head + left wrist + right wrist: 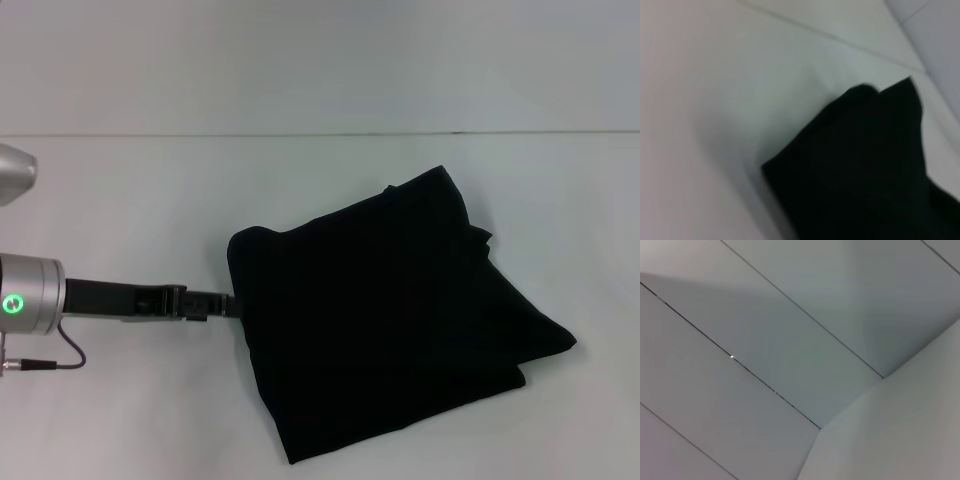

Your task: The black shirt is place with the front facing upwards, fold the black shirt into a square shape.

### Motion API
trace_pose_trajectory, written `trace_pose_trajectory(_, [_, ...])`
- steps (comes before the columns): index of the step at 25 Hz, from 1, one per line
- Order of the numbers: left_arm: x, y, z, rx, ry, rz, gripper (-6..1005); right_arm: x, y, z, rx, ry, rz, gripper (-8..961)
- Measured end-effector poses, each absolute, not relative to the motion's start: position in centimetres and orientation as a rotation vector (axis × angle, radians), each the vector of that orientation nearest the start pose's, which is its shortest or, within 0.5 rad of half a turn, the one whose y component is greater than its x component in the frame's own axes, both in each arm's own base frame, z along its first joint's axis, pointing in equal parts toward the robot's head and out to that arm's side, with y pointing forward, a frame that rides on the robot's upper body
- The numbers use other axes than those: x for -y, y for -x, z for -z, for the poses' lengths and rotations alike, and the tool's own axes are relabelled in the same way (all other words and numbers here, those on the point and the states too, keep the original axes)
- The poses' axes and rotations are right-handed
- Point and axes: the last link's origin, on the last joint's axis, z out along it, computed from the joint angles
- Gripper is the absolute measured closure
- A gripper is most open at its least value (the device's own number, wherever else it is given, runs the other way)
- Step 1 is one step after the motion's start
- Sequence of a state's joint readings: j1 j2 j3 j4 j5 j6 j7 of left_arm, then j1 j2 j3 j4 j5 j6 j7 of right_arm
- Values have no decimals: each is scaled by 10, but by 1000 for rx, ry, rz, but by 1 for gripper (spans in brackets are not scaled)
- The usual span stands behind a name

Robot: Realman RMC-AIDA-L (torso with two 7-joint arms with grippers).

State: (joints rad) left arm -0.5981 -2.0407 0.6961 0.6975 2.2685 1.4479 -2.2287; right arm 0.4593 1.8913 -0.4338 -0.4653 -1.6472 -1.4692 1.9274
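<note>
While folded roughly square, black shirt (390, 320) lies just right of left gripper (228, 305), tips at cloth edge; finger state n/k.

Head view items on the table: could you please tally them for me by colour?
Black: 1, the black shirt
Total: 1
</note>
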Motion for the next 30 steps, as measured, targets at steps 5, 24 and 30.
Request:
trace_pose_trajectory(5, [-355,282,-2,1691,2379,353,285,-350,-326,-105,-1395,1898,-1237,331])
trace_pose_trajectory(24, [-358,264,41,1705,2424,278,315,-351,-327,-85,-1391,1927,-1155,332])
trace_pose_trajectory(30, [-358,259,48,1722,2445,276,324,-349,-329,-83,-1385,1925,-1149,338])
